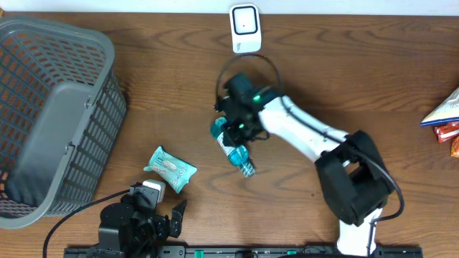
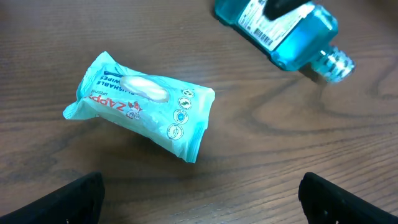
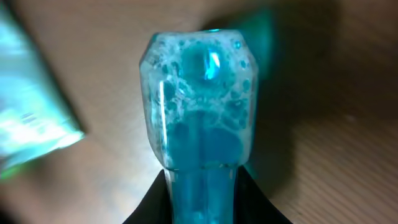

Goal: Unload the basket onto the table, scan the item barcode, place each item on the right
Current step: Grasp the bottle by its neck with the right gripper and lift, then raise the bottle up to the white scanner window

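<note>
**A:** Black fingers at the near edge. Are they the left arm's?

**B:** Yes. The left gripper (image 2: pixel 200 186) sits low by its base with its jaws spread wide. It grips nothing and looks out across the wooden table (image 2: pixel 261 143).

**A:** And just past it?

**B:** A pale blue wipes pack (image 2: pixel 140 109) lies flat on the wood, apart from both fingers.

**A:** The bottle (image 2: pixel 280 28)?

**B:** Beyond the pack, mid-table. The right arm (image 1: pixel 301 132) rises from the near right, bends at the elbow and slants far-left. The right gripper (image 1: pixel 233 129) is clamped on the blue body. The bottle is tilted with its cap toward the near side, and its barcode label (image 2: pixel 258 22) shows on top.

**A:** Farther still?

**B:** A white scanner (image 1: pixel 245 29) stands at the far edge, well apart from the bottle. A grey basket (image 1: pixel 107 50) is off to the left.
</note>
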Controlling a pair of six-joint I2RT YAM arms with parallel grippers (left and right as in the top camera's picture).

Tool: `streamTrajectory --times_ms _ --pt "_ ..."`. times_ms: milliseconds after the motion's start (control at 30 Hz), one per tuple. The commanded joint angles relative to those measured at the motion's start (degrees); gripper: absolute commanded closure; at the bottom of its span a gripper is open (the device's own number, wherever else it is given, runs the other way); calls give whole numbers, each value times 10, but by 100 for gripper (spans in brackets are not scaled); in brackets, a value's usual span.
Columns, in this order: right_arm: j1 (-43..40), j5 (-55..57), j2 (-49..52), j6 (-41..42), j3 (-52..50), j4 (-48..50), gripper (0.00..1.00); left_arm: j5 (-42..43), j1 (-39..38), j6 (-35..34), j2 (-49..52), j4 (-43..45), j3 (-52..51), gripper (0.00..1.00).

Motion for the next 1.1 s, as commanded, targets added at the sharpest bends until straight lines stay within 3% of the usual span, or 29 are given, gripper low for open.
streamTrajectory --times_ms 0,133,300,667,833,1000,1067 --pt "-57 -204 -20 -81 -8 3 99 3 0 -1 -2 -7 1 1" --pt "-87 -219 -20 -93 -13 3 99 3 0 -1 -2 -7 1 1" --pt "-109 -415 -20 -141 -13 1 99 3 0 -1 -2 -7 1 1" --pt "-164 -633 -20 -199 -27 25 99 3 0 -1 -2 -7 1 1" --pt "-184 -633 -20 -163 -27 97 99 3 0 -1 -2 -7 1 1" --pt "-184 -551 -20 -28 -27 275 99 3 0 -1 -2 -7 1 1" --pt "-184 -440 -20 -2 -27 339 99 3 0 -1 -2 -7 1 1"
